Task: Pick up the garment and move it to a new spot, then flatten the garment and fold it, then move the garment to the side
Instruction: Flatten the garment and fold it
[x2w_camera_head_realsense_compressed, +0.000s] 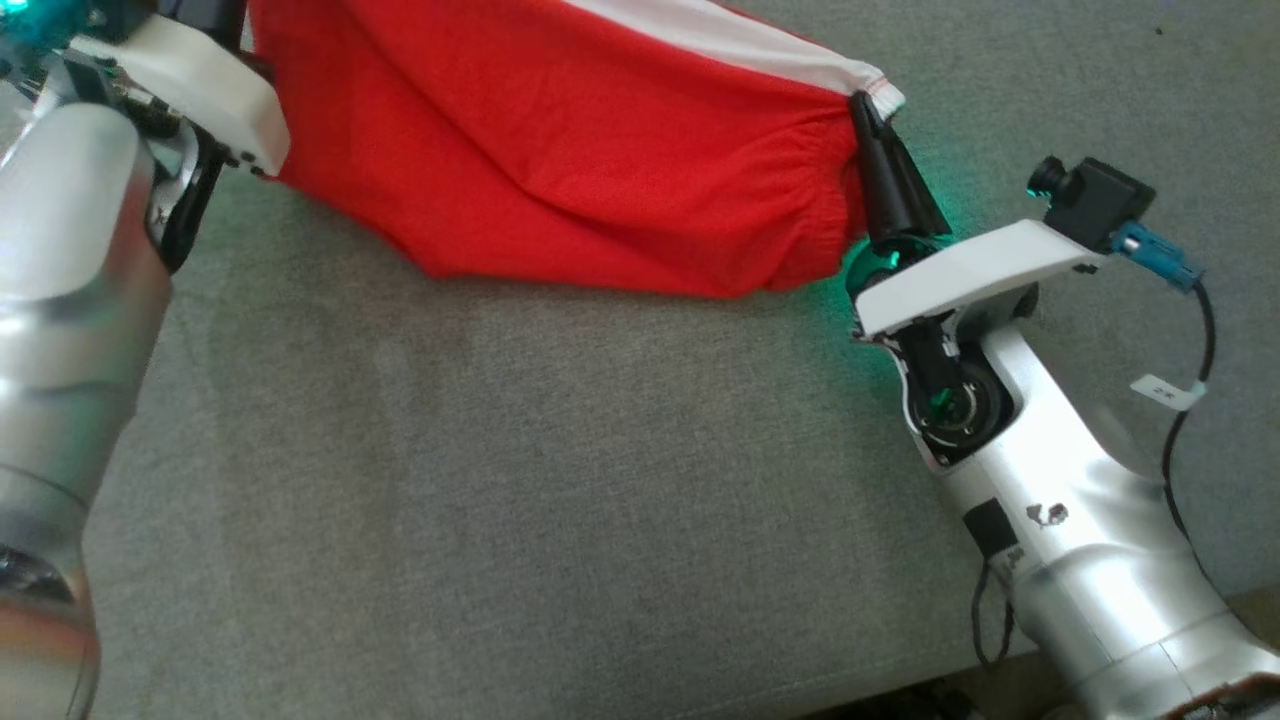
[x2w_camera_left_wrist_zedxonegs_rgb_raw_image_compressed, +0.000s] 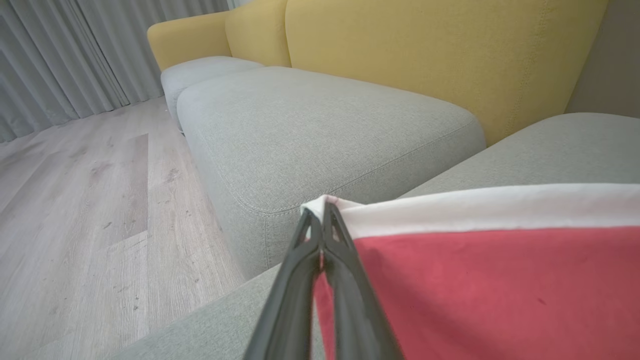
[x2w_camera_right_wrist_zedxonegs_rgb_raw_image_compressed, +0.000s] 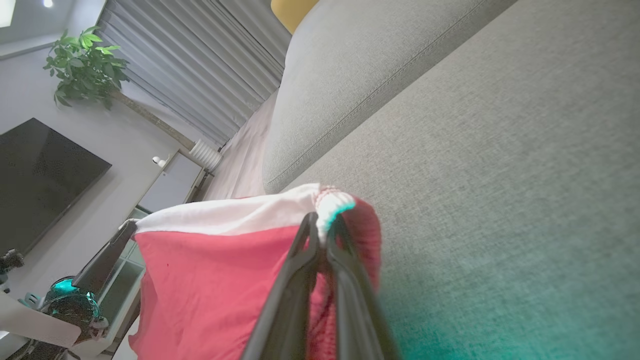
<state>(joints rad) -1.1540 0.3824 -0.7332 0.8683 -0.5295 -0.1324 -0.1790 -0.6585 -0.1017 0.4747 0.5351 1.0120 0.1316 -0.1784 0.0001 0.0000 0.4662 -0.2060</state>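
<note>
The garment (x2w_camera_head_realsense_compressed: 560, 150) is red with a white band along its upper edge, and it hangs stretched between my two arms above the grey sofa cushion (x2w_camera_head_realsense_compressed: 500, 480). My right gripper (x2w_camera_head_realsense_compressed: 862, 105) is shut on its right corner, where white hem meets red cloth (x2w_camera_right_wrist_zedxonegs_rgb_raw_image_compressed: 220, 280). The right gripper (x2w_camera_right_wrist_zedxonegs_rgb_raw_image_compressed: 322, 220) pinches that hem. My left gripper (x2w_camera_left_wrist_zedxonegs_rgb_raw_image_compressed: 320, 210) is shut on the opposite white corner, with the garment (x2w_camera_left_wrist_zedxonegs_rgb_raw_image_compressed: 490, 285) spreading to its right. In the head view that grip is out of sight past the top edge. The garment's lower fold sags toward the cushion.
A second grey cushion (x2w_camera_left_wrist_zedxonegs_rgb_raw_image_compressed: 320, 130) and the yellow backrest (x2w_camera_left_wrist_zedxonegs_rgb_raw_image_compressed: 440, 55) lie beyond the garment. Wooden floor (x2w_camera_left_wrist_zedxonegs_rgb_raw_image_compressed: 85, 215) and curtains are off the sofa's edge. A dark screen (x2w_camera_right_wrist_zedxonegs_rgb_raw_image_compressed: 40, 175) and a potted plant (x2w_camera_right_wrist_zedxonegs_rgb_raw_image_compressed: 82, 62) stand in the room.
</note>
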